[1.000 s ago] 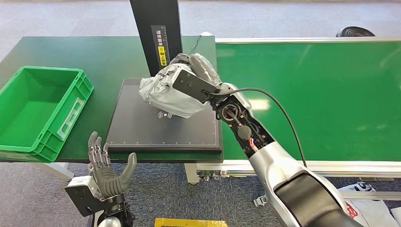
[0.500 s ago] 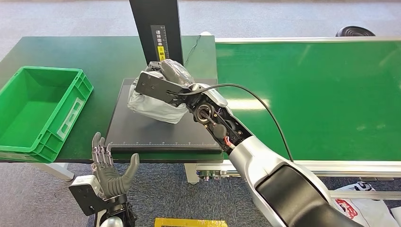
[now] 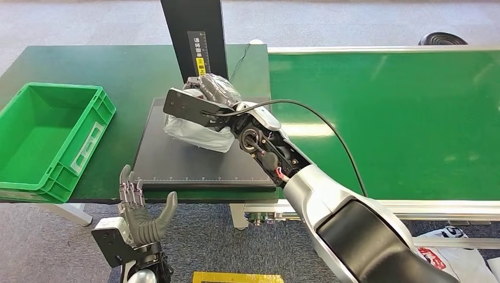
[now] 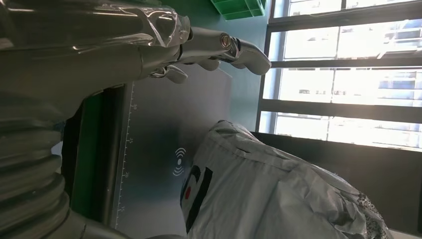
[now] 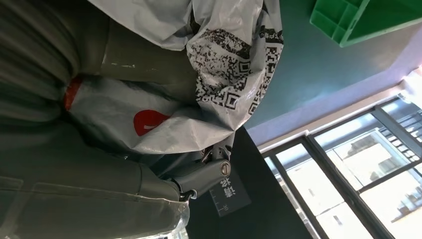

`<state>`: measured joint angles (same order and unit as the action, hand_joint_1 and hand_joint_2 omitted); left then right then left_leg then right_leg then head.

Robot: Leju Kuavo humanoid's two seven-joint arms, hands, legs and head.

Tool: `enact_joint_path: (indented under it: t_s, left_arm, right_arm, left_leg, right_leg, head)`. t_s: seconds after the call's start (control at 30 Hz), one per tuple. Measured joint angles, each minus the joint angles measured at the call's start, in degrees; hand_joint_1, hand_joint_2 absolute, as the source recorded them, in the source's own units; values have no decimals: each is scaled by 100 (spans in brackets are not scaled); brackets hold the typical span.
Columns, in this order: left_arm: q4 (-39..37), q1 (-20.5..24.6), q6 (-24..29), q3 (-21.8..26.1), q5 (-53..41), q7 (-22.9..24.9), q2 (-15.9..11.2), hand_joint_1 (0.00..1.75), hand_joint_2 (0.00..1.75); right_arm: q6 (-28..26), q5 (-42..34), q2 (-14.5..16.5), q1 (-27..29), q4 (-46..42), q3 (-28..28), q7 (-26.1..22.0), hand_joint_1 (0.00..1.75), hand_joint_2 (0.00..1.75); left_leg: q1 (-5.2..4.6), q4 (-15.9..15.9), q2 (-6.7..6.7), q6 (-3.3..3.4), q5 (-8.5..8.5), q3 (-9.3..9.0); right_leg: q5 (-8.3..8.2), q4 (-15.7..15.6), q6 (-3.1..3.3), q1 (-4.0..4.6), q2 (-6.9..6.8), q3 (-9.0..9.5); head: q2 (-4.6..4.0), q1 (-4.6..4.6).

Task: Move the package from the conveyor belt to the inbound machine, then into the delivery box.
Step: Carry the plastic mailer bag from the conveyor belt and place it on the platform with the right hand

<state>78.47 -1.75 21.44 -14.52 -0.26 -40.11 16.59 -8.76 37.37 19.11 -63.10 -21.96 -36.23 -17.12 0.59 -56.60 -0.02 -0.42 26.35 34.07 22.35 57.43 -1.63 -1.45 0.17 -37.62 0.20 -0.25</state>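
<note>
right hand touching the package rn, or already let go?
Touching. In the right wrist view the right hand has its thumb and fingers pressed against the grey package, wrapping it with no gap.

You are looking down on a dark green desk [image 3: 118, 65] standing on grey carpet [image 3: 53, 26], which runs past it at twelve o'clock and under it at six. A yellow mat [image 3: 236, 277] lies on the floor at six o'clock. Tall windows [image 4: 343, 69] with dark frames let in bright daylight.
</note>
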Motion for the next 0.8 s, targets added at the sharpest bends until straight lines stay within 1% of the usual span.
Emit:
enact_joint_path:
  t_s: [0.1,0.27,0.33,0.6,0.8]
  left_arm:
    - [-25,11,-10,-2,0,0,0,0,175]
    - [-58,45,-61,-4,3,0,2,0,175]
    - [-88,66,-76,-5,4,0,2,0,175]
    - [-215,127,-155,-63,4,0,2,0,175]
    - [-435,277,-259,-180,9,0,1,0,175]
  right_arm:
    - [-9,153,2,-129,64,-31,247,175,175]
    - [-121,342,7,-427,176,-107,890,175,175]
    - [-198,396,6,-500,223,-116,1071,175,175]
    - [-482,510,-30,-537,383,-117,1478,175,175]
    - [-629,620,-173,-536,463,-76,1774,175,175]
  left_leg:
    - [0,0,0,0,0,0]
    - [-1,0,0,0,-1,0]
    - [-1,0,0,0,-1,0]
    - [-1,0,0,0,0,0]
    - [-1,-1,0,0,-1,0]
  right_leg:
    - [0,0,0,0,0,0]
    - [0,0,0,-1,0,1]
    - [0,0,0,-1,0,1]
    - [0,0,0,0,0,-3]
    - [-1,0,0,-1,0,-2]
  head:
    - [0,1]
    - [0,1]
    - [0,1]
    - [0,0]
    - [0,1]
